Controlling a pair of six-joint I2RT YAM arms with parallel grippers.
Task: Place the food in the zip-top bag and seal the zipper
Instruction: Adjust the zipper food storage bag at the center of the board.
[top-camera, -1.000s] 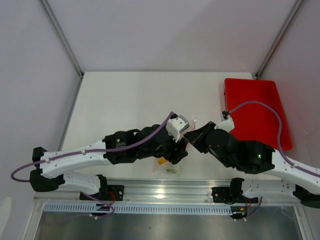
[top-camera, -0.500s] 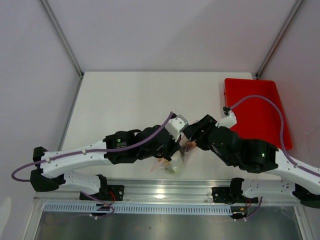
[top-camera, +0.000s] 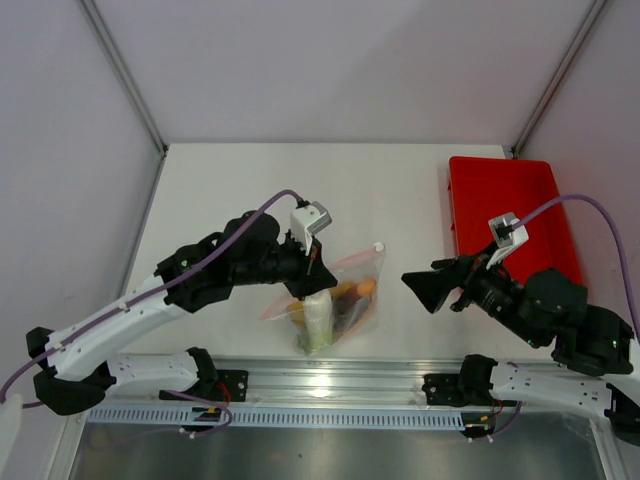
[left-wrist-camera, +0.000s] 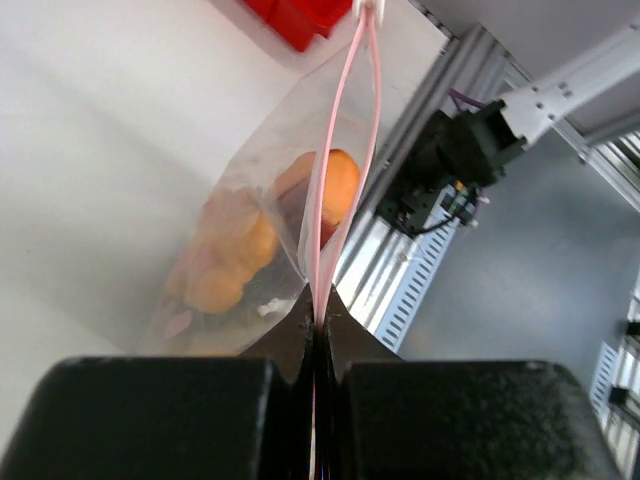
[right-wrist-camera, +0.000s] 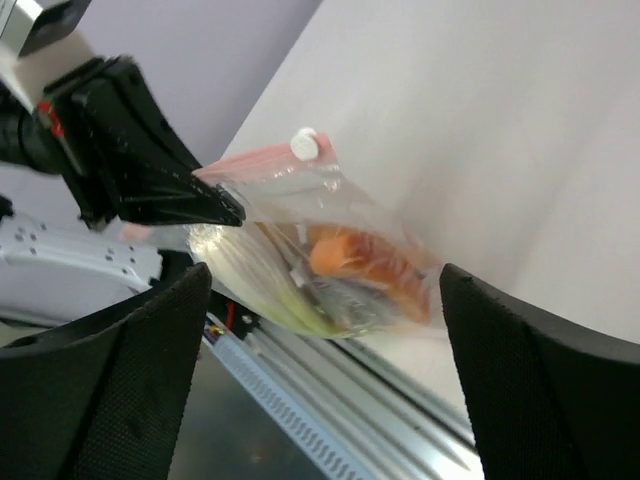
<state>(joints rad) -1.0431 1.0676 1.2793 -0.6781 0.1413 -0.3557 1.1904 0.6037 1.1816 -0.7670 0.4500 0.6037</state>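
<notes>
- You have one clear, crinkly, pink-tinted zip-top bag on the white table, held up near the table's near edge, between the two arms.
- One thin pinkish-red zipper runs along its top edge. In the left wrist view it shows as two pink lines, slightly apart along the middle, meeting at your fingers and again at the far end.
- One small white slider tab sits at that far end, the end toward the right arm.
- Your left gripper is pinched tight partway along the zipper, with both fingertips pressed together over the strip.
- Your right gripper has its two fingers spread wide. It grips nothing, stays apart from the bag and points toward it.
- All the food you can see is inside the bag:
  - one green-white leek stalk at the lower end;
  - one orange slice near the middle;
  - one bunch of small tan-yellow balls, of which about three can be told apart;
  - something dark red beside the orange slice, too blurred to count.
- You cannot pick out a lemon with certainty.
- One red rectangular plastic tray lies at the table's right side, well apart from the bag.
</notes>
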